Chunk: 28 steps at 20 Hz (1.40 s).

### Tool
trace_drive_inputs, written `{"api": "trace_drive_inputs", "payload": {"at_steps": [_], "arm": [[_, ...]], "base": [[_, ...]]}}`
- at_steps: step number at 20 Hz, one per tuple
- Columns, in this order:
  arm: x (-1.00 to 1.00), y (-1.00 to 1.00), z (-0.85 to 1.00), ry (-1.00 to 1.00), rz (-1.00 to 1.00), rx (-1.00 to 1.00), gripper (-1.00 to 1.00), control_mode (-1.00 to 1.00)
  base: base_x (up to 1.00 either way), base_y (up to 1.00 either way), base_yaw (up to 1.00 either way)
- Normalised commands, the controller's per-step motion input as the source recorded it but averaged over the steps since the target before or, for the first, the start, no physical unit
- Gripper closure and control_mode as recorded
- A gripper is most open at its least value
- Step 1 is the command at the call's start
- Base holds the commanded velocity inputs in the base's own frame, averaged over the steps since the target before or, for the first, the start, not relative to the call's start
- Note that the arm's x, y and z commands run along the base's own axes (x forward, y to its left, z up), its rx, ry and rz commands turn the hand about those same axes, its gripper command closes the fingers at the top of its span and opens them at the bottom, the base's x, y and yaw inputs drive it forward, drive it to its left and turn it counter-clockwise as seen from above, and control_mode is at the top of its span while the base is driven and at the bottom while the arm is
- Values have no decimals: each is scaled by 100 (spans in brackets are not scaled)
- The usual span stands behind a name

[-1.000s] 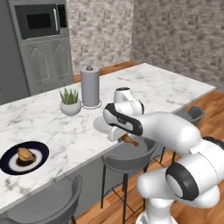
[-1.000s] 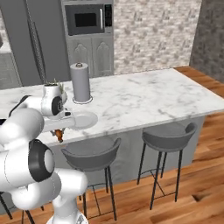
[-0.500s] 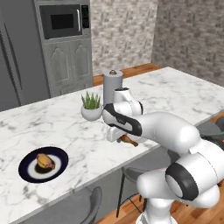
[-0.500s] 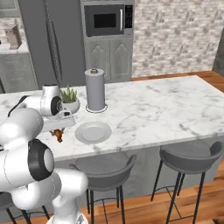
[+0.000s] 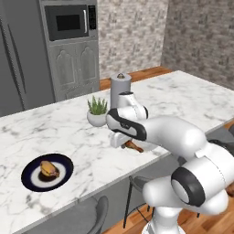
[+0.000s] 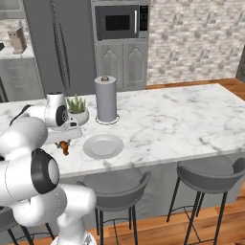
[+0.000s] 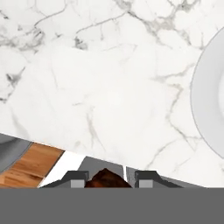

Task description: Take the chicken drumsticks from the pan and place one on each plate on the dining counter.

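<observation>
The view has slid along the dining counter (image 6: 191, 119); the claw (image 7: 107, 180) stays clamped on a golden-brown drumstick (image 5: 133, 146), the pale plate (image 6: 102, 146) just beside it.

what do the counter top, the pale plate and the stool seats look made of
Dining counter: polished white marble, going by the grey veins. Pale plate: probably glazed ceramic, plain and smooth with a raised rim. Stool seats: matte grey, perhaps moulded plastic, on thin dark metal legs.

Gripper (image 6: 65, 145) clamping a chicken drumstick (image 6: 65, 149) above the dining counter's (image 6: 191, 119) near edge; pale plate (image 6: 103, 146) just beside it.
</observation>
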Motion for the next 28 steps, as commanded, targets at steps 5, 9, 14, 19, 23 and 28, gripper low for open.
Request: {"api": "trace_drive_inputs", "payload": {"at_steps": [5, 9, 14, 19, 23, 28], "arm": [[57, -29, -11, 5, -4, 0, 100, -100], [69, -43, -15, 7, -1, 3, 100, -100], [57, -58, -12, 4, 5, 1, 100, -100], [37, -62, -17, 1, 5, 2, 100, -100], [27, -42, -40, 0, 1, 1, 100, -100], [26, -12, -49, 0, 0, 0, 100, -100]], "base": [[0, 0, 0], [0, 0, 0], [0, 0, 0], [0, 0, 0], [0, 0, 0], [0, 0, 0]]}}
